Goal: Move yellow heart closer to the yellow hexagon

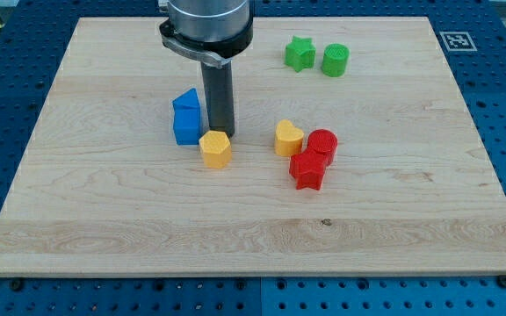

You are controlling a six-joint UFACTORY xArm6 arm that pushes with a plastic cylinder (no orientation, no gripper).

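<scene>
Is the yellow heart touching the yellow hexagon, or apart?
Apart: bare wood shows between the yellow heart and the yellow hexagon.

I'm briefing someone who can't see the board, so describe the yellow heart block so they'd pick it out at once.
Start at the wooden board and find the cluster of three blocks just to the view's right of its centre. The yellow heart block is the leftmost of that cluster, touching the red cylinder block and sitting above-left of the red star block. It is the cluster's only yellow piece; the yellow hexagon block sits apart to the view's left, beside my tip.
</scene>
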